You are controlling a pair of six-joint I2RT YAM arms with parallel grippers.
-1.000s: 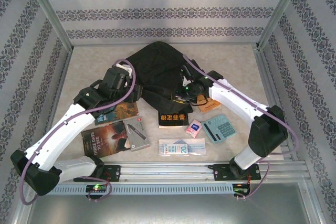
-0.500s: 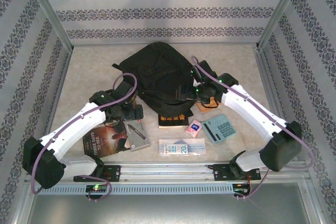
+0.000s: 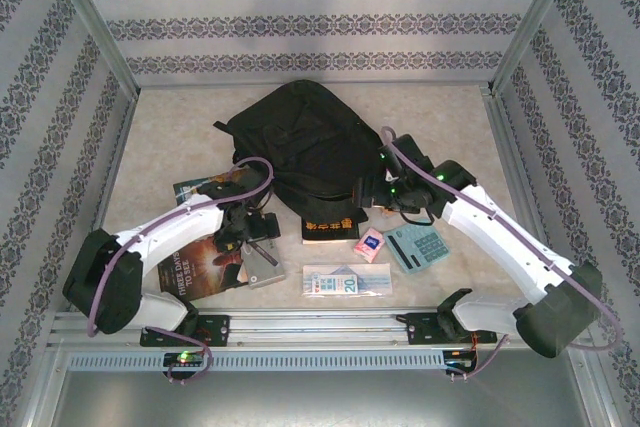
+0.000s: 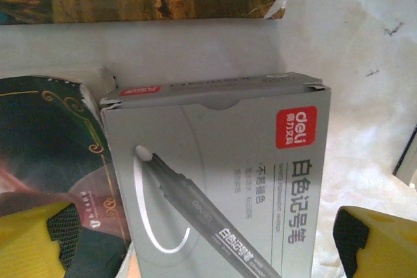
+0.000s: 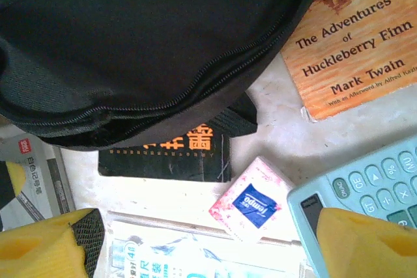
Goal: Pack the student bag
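My released left hand [image 4: 205, 245] brackets the marker box [image 4: 221, 161], seemingly for a pickup; my right hand [image 5: 208, 245], also released, hovers beside the student bag [image 5: 130, 43].

Both white jointed arms [image 3: 190, 227] reach forward and inward; the left yellow-fingered tool [image 3: 248, 227] and the right yellow-fingered tool [image 3: 368, 191] point down, jaws spread wide, gripping nothing.

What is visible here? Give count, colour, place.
student bag: 1, black, centre
Chinese-titled book: 1, black, bag's near edge
Huckleberry Finn book: 1, orange, bag's right edge
calculator: 1, teal, near right
tissue pack: 1, pink, beside calculator
flat packet: 1, white, near centre
marker box: 1, grey, near left
dark book: 1, brown, beside marker box
another book: 1, teal, left of bag
left end effector: 1, yellow, open over marker box
right end effector: 1, yellow, open beside bag
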